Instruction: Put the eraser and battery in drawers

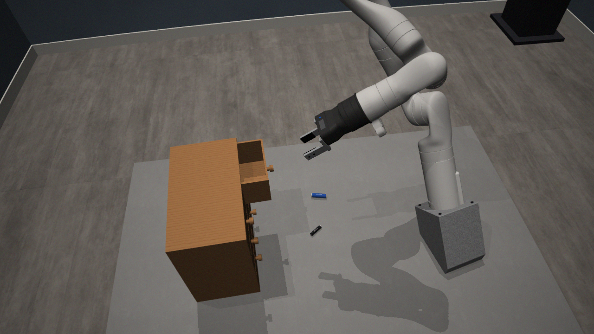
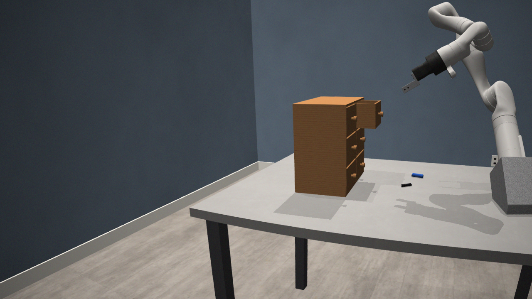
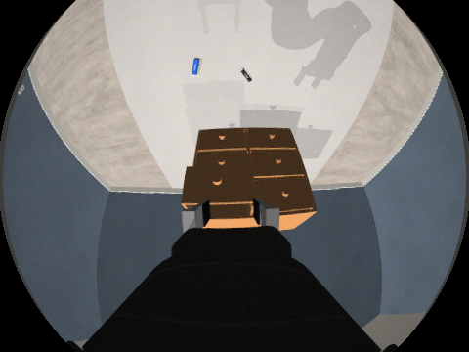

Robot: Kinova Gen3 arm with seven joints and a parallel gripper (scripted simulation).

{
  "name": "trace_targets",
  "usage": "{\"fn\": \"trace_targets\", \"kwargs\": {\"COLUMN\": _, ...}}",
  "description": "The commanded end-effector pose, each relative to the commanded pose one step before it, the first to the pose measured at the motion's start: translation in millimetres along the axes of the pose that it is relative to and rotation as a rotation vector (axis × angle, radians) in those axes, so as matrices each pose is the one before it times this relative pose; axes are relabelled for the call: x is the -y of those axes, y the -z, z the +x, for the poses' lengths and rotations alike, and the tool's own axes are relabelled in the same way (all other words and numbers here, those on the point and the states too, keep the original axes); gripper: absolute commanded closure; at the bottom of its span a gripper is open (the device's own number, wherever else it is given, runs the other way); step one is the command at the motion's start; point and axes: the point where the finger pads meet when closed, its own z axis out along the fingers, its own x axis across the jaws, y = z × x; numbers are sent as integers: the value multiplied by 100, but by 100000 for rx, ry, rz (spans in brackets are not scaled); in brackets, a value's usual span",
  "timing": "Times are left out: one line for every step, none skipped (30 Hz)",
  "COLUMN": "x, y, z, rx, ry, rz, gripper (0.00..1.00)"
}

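From the top, the tool (image 1: 306, 146) (image 2: 404, 89) (image 3: 231, 208) gapes fully open, gripping nothing, above centre; the black battery (image 1: 315, 230) (image 2: 406, 185) (image 3: 246, 74) lies below it on the table (image 1: 519, 286) (image 2: 260, 212) (image 3: 147, 29).

Exterior: one top drawer (image 1: 256, 190) (image 2: 365, 116) (image 3: 207, 191) juts out, right of centre; the eraser is hidden.

Wrist: that drawer sits left of centre.

A lab-like room — white jointed arm (image 1: 438, 166) (image 2: 507, 122) bolted beside a small chest (image 1: 203, 186) (image 2: 319, 148) on a plain grey table (image 1: 137, 232) (image 2: 245, 208)

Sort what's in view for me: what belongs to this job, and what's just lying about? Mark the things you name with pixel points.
Job:
- chest (image 1: 203, 190) (image 2: 319, 148) (image 3: 297, 221)
- open top-right drawer (image 1: 255, 189) (image 2: 366, 115) (image 3: 210, 192)
- closed top-left drawer (image 1: 249, 221) (image 2: 350, 121) (image 3: 280, 186)
- slim black cylinder (image 1: 315, 230) (image 2: 406, 185) (image 3: 246, 74), probably the AAA battery

Lying about:
- thicker blue cylinder (image 1: 318, 195) (image 2: 417, 175) (image 3: 195, 66), probably

No eraser visible.
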Motion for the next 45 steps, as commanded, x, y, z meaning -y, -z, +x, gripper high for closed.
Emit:
{"fn": "trace_targets", "kwargs": {"x": -102, "y": 261, "z": 307, "rx": -730, "ry": 388, "rz": -623, "gripper": 0}}
{"fn": "trace_targets", "kwargs": {"x": 20, "y": 41, "z": -1, "rx": 1, "ry": 1, "rz": -1, "gripper": 0}}
{"fn": "trace_targets", "kwargs": {"x": 13, "y": 26, "z": 0, "rx": 1, "ry": 0, "rz": -1, "gripper": 0}}
{"fn": "trace_targets", "kwargs": {"x": 7, "y": 14, "z": 0, "rx": 0, "ry": 0, "rz": 0, "gripper": 0}}
{"fn": "trace_targets", "kwargs": {"x": 3, "y": 5, "z": 0, "rx": 0, "ry": 0, "rz": 0, "gripper": 0}}
{"fn": "trace_targets", "kwargs": {"x": 0, "y": 1, "z": 0, "rx": 0, "ry": 0, "rz": 0, "gripper": 0}}
{"fn": "trace_targets", "kwargs": {"x": 0, "y": 0, "z": 0, "rx": 1, "ry": 0, "rz": 4, "gripper": 0}}
{"fn": "trace_targets", "kwargs": {"x": 1, "y": 0, "z": 0, "rx": 4, "ry": 1, "rz": 25, "gripper": 0}}
{"fn": "trace_targets", "kwargs": {"x": 1, "y": 1, "z": -1, "rx": 10, "ry": 3, "rz": 65, "gripper": 0}}
{"fn": "trace_targets", "kwargs": {"x": 3, "y": 1, "z": -1, "rx": 19, "ry": 5, "rz": 123, "gripper": 0}}
{"fn": "trace_targets", "kwargs": {"x": 4, "y": 2, "z": -2, "rx": 30, "ry": 8, "rz": 195, "gripper": 0}}
{"fn": "trace_targets", "kwargs": {"x": 5, "y": 3, "z": -3, "rx": 42, "ry": 11, "rz": 280, "gripper": 0}}
{"fn": "trace_targets", "kwargs": {"x": 6, "y": 5, "z": -4, "rx": 53, "ry": 14, "rz": 375, "gripper": 0}}
{"fn": "trace_targets", "kwargs": {"x": 7, "y": 6, "z": -4, "rx": 64, "ry": 17, "rz": 478, "gripper": 0}}
{"fn": "trace_targets", "kwargs": {"x": 7, "y": 8, "z": -5, "rx": 72, "ry": 19, "rz": 588, "gripper": 0}}
{"fn": "trace_targets", "kwargs": {"x": 0, "y": 0, "z": 0, "rx": 0, "ry": 0, "rz": 0, "gripper": 0}}
{"fn": "trace_targets", "kwargs": {"x": 0, "y": 0, "z": 0, "rx": 0, "ry": 0, "rz": 0, "gripper": 0}}
{"fn": "trace_targets", "kwargs": {"x": 6, "y": 10, "z": -5, "rx": 76, "ry": 21, "rz": 701, "gripper": 0}}
{"fn": "trace_targets", "kwargs": {"x": 3, "y": 13, "z": -4, "rx": 76, "ry": 21, "rz": 815, "gripper": 0}}
{"fn": "trace_targets", "kwargs": {"x": -1, "y": 15, "z": -3, "rx": 69, "ry": 20, "rz": 929, "gripper": 0}}
{"fn": "trace_targets", "kwargs": {"x": -8, "y": 19, "z": -1, "rx": 55, "ry": 17, "rz": 1040, "gripper": 0}}
{"fn": "trace_targets", "kwargs": {"x": -17, "y": 22, "z": 1, "rx": 33, "ry": 12, "rz": 1146, "gripper": 0}}
{"fn": "trace_targets", "kwargs": {"x": -28, "y": 26, "z": 4, "rx": 2, "ry": 5, "rz": 1244, "gripper": 0}}
{"fn": "trace_targets", "kwargs": {"x": -43, "y": 31, "z": 8, "rx": -39, "ry": -4, "rz": 1333, "gripper": 0}}
{"fn": "trace_targets", "kwargs": {"x": -61, "y": 37, "z": 12, "rx": -89, "ry": -15, "rz": 1410, "gripper": 0}}
{"fn": "trace_targets", "kwargs": {"x": -82, "y": 43, "z": 16, "rx": -149, "ry": -28, "rz": 1474, "gripper": 0}}
{"fn": "trace_targets", "kwargs": {"x": -107, "y": 50, "z": 20, "rx": -217, "ry": -42, "rz": 1523, "gripper": 0}}
{"fn": "trace_targets", "kwargs": {"x": -106, "y": 52, "z": 11, "rx": -151, "ry": -32, "rz": 1699, "gripper": 0}}
{"fn": "trace_targets", "kwargs": {"x": -28, "y": 41, "z": -29, "rx": 266, "ry": 45, "rz": 2264, "gripper": 0}}
{"fn": "trace_targets", "kwargs": {"x": -45, "y": 49, "z": -22, "rx": 175, "ry": 33, "rz": 2341, "gripper": 0}}
{"fn": "trace_targets", "kwargs": {"x": -64, "y": 58, "z": -15, "rx": 73, "ry": 20, "rz": 2400, "gripper": 0}}
{"fn": "trace_targets", "kwargs": {"x": -86, "y": 68, "z": -8, "rx": -40, "ry": 6, "rz": 2440, "gripper": 0}}
{"fn": "trace_targets", "kwargs": {"x": 0, "y": 0, "z": 0, "rx": 0, "ry": 0, "rz": 0, "gripper": 0}}
{"fn": "trace_targets", "kwargs": {"x": 0, "y": 0, "z": 0, "rx": 0, "ry": 0, "rz": 0, "gripper": 0}}
{"fn": "trace_targets", "kwargs": {"x": -109, "y": 79, "z": -1, "rx": -161, "ry": -9, "rz": 2460, "gripper": 0}}
{"fn": "trace_targets", "kwargs": {"x": -134, "y": 90, "z": 6, "rx": -287, "ry": -24, "rz": 2460, "gripper": 0}}
{"fn": "trace_targets", "kwargs": {"x": -48, "y": 79, "z": 37, "rx": -77, "ry": -14, "rz": 3160, "gripper": 0}}
{"fn": "trace_targets", "kwargs": {"x": -62, "y": 91, "z": 50, "rx": -221, "ry": -15, "rz": 3196, "gripper": 0}}
{"fn": "trace_targets", "kwargs": {"x": -82, "y": 105, "z": 62, "rx": -383, "ry": -17, "rz": 3177, "gripper": 0}}
{"fn": "trace_targets", "kwargs": {"x": -103, "y": 119, "z": 72, "rx": -544, "ry": -17, "rz": 3134, "gripper": 0}}
{"fn": "trace_targets", "kwargs": {"x": -88, "y": 116, "z": 30, "rx": -262, "ry": -20, "rz": 3479, "gripper": 0}}
{"fn": "trace_targets", "kwargs": {"x": -33, "y": 104, "z": -40, "rx": 271, "ry": 6, "rz": 4122, "gripper": 0}}
{"fn": "trace_targets", "kwargs": {"x": -31, "y": 120, "z": -27, "rx": 84, "ry": 67, "rz": 4096, "gripper": 0}}
{"fn": "trace_targets", "kwargs": {"x": -30, "y": 135, "z": -15, "rx": -98, "ry": 125, "rz": 4040, "gripper": 0}}
{"fn": "trace_targets", "kwargs": {"x": -48, "y": 124, "z": -21, "rx": 68, "ry": -2, "rz": 3873, "gripper": 0}}
